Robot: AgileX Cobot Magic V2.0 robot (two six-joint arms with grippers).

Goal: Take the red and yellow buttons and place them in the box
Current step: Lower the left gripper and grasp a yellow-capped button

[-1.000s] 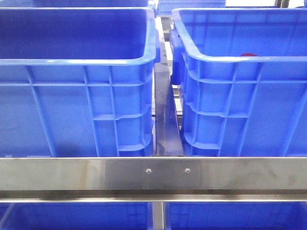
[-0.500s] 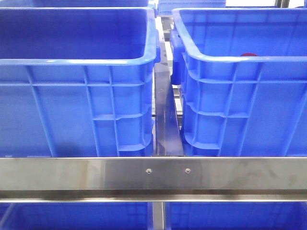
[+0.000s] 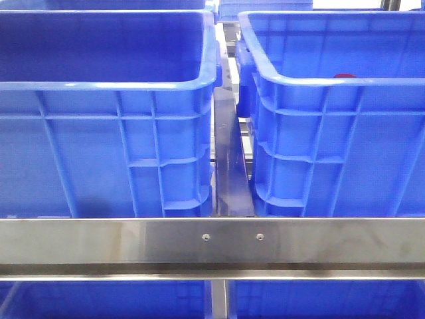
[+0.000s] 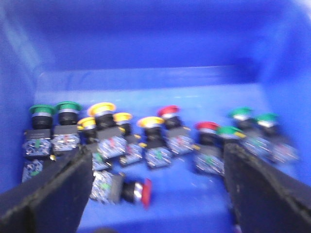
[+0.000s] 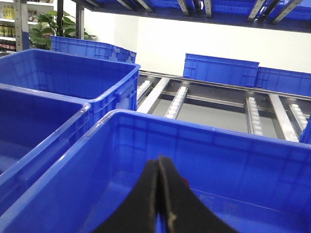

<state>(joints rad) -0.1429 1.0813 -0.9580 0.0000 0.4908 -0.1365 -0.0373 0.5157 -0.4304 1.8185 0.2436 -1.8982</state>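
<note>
In the left wrist view my left gripper (image 4: 155, 194) is open inside a blue crate (image 4: 146, 43), above a row of push buttons. Several have yellow tops (image 4: 101, 108), two upright ones have red tops (image 4: 168, 110), and several have green tops (image 4: 43, 109). One red button (image 4: 145, 187) lies on its side between the fingers (image 4: 48, 194), touching neither. In the right wrist view my right gripper (image 5: 159, 162) is shut, with nothing seen in it, over the box (image 5: 146, 121). A red spot (image 5: 185, 182) shows just behind the fingers. In the front view a red dome (image 3: 344, 76) peeks over the right crate's rim (image 3: 319, 82). Neither gripper shows there.
A second like crate (image 3: 106, 85) stands left of the box, with a steel divider (image 3: 229, 166) between them and a steel rail (image 3: 212, 242) in front. More crates (image 5: 68, 77) and a roller conveyor (image 5: 214, 104) lie beyond in the right wrist view.
</note>
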